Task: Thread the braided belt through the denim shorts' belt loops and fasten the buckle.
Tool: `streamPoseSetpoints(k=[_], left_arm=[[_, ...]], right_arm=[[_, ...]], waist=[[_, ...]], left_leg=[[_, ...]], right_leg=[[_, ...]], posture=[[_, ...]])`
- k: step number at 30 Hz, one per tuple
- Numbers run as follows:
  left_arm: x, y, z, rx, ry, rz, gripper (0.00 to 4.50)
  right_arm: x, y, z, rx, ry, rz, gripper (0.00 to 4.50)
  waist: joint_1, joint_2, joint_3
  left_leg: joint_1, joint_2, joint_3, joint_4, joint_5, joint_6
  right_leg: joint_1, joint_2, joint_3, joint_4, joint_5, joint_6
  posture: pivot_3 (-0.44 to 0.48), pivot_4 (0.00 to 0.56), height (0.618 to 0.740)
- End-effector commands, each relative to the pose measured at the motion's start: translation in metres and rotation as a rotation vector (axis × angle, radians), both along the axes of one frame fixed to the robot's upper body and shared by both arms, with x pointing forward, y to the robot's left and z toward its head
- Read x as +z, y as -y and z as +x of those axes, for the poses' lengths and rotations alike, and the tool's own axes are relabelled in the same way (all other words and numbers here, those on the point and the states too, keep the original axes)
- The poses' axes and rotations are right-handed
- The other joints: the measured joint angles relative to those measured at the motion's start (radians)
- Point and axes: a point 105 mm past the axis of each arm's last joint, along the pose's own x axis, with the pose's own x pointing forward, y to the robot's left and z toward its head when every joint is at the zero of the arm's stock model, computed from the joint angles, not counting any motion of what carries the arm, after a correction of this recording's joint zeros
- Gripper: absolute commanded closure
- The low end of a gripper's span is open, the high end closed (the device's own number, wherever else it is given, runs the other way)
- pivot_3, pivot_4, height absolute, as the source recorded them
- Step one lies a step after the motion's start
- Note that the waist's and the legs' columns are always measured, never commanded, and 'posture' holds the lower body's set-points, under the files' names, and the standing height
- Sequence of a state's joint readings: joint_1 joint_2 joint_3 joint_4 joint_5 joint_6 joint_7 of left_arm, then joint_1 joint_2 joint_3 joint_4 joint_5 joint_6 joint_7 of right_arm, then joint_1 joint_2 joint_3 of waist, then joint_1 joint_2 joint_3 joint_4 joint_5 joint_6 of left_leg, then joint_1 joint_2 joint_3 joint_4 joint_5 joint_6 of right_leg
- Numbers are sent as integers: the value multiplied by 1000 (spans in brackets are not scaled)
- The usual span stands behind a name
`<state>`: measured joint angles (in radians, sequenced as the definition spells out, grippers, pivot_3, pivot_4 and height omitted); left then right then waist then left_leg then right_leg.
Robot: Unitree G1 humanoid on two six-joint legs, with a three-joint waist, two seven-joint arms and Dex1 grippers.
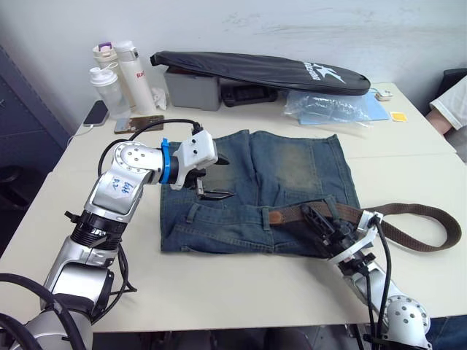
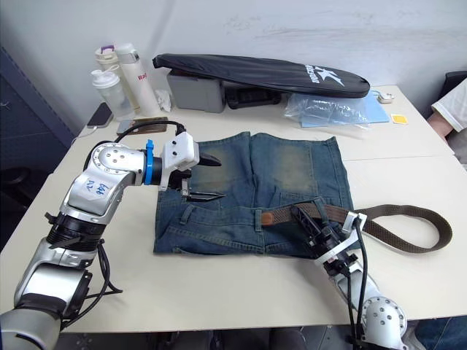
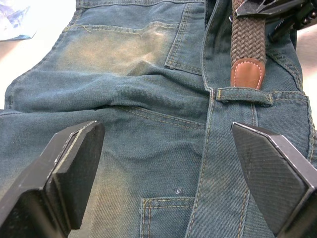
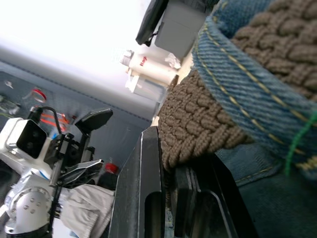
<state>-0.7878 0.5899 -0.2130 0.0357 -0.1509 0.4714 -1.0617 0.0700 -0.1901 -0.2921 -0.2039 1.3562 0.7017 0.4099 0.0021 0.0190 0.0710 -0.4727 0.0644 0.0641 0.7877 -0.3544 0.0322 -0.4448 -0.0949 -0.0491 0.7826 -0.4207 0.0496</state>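
Note:
The faded denim shorts [image 1: 255, 197] lie flat on the white table, waistband toward me. The braided belt [image 1: 416, 219] runs in from a loop on the right along the waistband. Its tan leather tip [image 3: 247, 74] ends just short of a belt loop [image 3: 245, 95]. My right gripper [image 1: 315, 216] is shut on the belt at the waistband; in the right wrist view the braid [image 4: 198, 119] sits pinched under a denim loop [image 4: 247, 84]. My left gripper [image 1: 219, 177] hovers open over the shorts' left half with nothing in it. The buckle is out of view.
Along the table's far side lie a long black bag [image 1: 255, 69], a grey box [image 1: 193, 91], bottles [image 1: 124, 73], a phone [image 1: 95, 113] and a clear plastic bag [image 1: 325, 108]. A person's sleeve [image 1: 449, 102] shows at the right edge.

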Motion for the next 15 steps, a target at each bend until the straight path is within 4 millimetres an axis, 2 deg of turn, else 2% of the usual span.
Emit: streamPoseSetpoints(k=[1, 6, 8, 12, 15], left_arm=[[12, 1, -4, -16, 47, -3, 0], [12, 1, -4, -13, 47, -4, 0], [11, 1, -4, -12, 49, 0, 0], [11, 0, -5, -8, 48, 2, 0], [10, -2, -6, 2, 49, -1, 0]], right_arm=[[2, -7, -3, 33, 14, 46, 4364], [-33, -27, 4, 39, -100, -93, 4364], [-37, -37, 10, 41, -111, -163, 4364], [-38, -55, 18, 68, -93, -284, 4364], [-39, -82, 15, 159, -92, -388, 4364]], waist=[[0, 0, 0], [-3, -4, -2], [-6, -10, -6], [-9, -12, -6], [-10, -15, -6]], left_leg=[[0, 0, 0, 0, 0, 0], [0, 0, 0, 0, 0, 0], [1, 0, -1, -1, 0, 0], [6, 0, -6, -1, 0, 0], [13, 0, -9, -1, 0, 0]], right_leg=[[0, 0, 0, 0, 0, 0], [0, 0, 0, 0, 0, 0], [2, -1, 0, 0, 0, 0], [2, -3, -1, -7, -1, -2], [2, -3, -1, -7, -1, -2]], posture=[[0, 150, 622], [0, 150, 622], [0, 150, 622], [0, 150, 622], [0, 150, 622]])
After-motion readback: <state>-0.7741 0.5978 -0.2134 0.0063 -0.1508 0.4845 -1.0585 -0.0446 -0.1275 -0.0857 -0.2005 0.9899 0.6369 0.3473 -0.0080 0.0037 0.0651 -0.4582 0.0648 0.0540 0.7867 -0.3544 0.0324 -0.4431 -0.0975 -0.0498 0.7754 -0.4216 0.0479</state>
